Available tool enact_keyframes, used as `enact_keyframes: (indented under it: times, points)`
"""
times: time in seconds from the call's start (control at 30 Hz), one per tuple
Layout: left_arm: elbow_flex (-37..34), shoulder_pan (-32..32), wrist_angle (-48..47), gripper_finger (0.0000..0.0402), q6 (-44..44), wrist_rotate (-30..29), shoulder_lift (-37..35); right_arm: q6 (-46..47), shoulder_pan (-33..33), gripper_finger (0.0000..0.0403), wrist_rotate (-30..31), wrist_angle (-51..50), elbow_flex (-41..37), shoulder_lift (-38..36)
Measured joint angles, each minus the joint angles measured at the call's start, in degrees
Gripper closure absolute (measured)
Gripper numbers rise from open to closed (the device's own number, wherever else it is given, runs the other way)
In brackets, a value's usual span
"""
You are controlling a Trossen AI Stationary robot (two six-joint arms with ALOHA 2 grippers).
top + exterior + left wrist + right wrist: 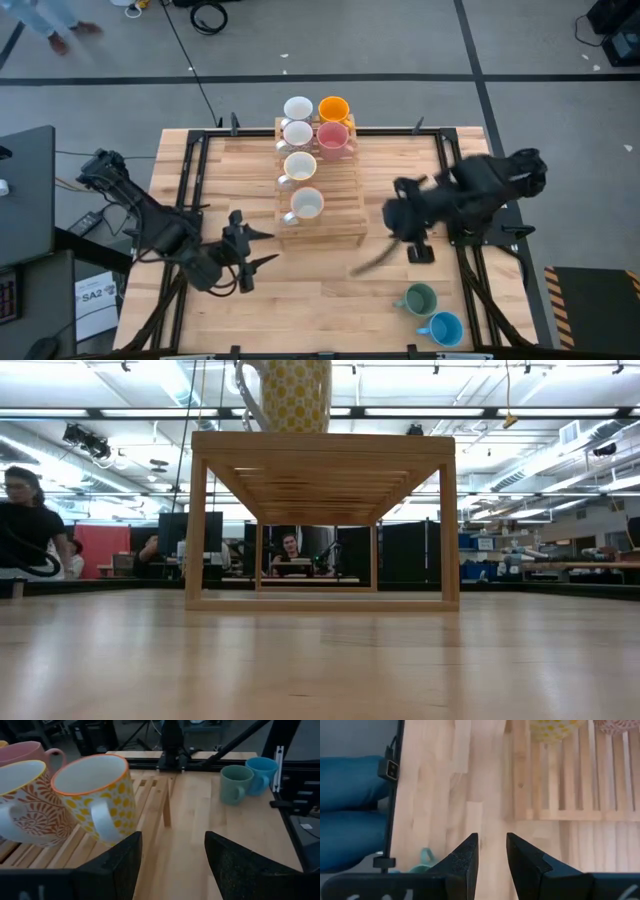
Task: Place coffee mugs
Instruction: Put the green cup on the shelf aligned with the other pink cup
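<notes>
Six mugs (306, 204) on wooden rack (340, 232); green mug (417, 298) and blue mug (444, 328) on table near right edge. Left gripper (262, 248) released, empty. Right gripper (372, 265) narrowly parted, empty.

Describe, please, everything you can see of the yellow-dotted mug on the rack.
The yellow-dotted mug is glossy ceramic, white with yellow spots, an orange rim, a plain white inside and a white loop handle. It stands upright and empty at the near end of the slatted wooden rack, last in the left row, close beside a mug with orange leaf pattern. Only the rack touches it; no gripper holds it.
</notes>
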Motion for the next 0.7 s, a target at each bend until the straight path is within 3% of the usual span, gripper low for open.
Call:
enact_keyframes:
  times: [0.3, 0.5, 0.7]
  points:
    - [0.0, -0.3, 0.4, 0.0178, 0.0, 0.0, 0.0, 16.7, 13.8, 0.0296, 8.8, 0.2, -10.5, -2.8]
    - [0.0, -0.4, 0.5, 0.0178, -0.1, 0.0, 0.0, 22.6, 19.0, 0.0296, 9.6, 6.1, -23.0, -5.1]
    - [0.0, -0.4, 0.5, 0.0178, -1.4, 0.0, 0.0, 29.9, 22.0, 0.0296, 5.7, 18.2, -37.3, -8.6]
